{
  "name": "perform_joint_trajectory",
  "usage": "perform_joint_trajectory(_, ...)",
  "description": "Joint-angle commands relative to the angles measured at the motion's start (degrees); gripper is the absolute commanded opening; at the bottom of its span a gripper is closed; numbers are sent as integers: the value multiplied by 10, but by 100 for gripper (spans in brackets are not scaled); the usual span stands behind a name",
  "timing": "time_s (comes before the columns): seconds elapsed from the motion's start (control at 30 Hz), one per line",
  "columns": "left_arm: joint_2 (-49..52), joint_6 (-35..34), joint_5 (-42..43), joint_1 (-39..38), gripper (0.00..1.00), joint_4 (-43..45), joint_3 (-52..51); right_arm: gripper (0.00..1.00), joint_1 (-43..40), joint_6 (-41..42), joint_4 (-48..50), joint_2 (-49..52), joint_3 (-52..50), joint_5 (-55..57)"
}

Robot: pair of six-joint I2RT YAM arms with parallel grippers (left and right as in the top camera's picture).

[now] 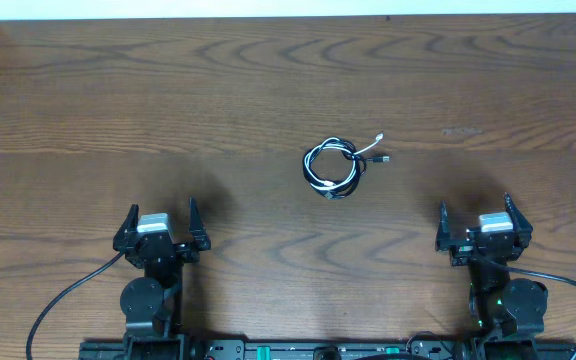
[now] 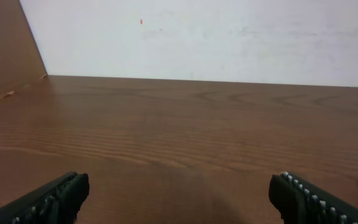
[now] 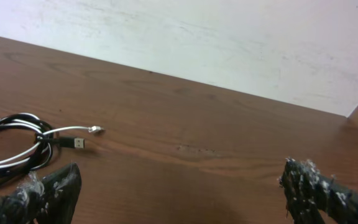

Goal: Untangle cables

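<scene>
1. The cables (image 3: 39,142), one white and one black, are lying coiled together in one small loop, between the grippers, only slightly ahead of their fingers.
2. A white plug end (image 3: 96,129) and a black plug end (image 3: 78,143) are sticking out.
3. The left gripper (image 1: 160,215) is hanging with fingers spread, empty.
4. The right gripper (image 1: 476,208) is doing likewise.

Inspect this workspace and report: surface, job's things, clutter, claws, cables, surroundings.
Surface: brown wood-grain table, a faint pale scuff toward the right arm's side.
Job's things: thin white cord and thin black cord coiled together mid-table, both plug ends sticking out toward the right arm's side.
Clutter: nothing seen.
Claws: left claw and right claw open, empty, apart from the coil.
Cables: thick black arm wires trail by the bases.
Surroundings: white wall behind; brown side panel.
</scene>
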Motion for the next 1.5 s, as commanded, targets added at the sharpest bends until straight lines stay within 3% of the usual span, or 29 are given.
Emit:
perform_joint_trajectory(0.0, 1, 8, -6, 3, 98, -25, -9, 99, -5, -2, -3, -1, -1, 3)
perform_joint_trajectory(1.37, 1, 8, -7, 3, 98, -23, -9, 99, -5, -2, -2, -1, -1, 3)
perform_joint_trajectory(1.47, 1, -22, 3, 3, 98, -19, -9, 99, -5, -2, 5, -1, -1, 3)
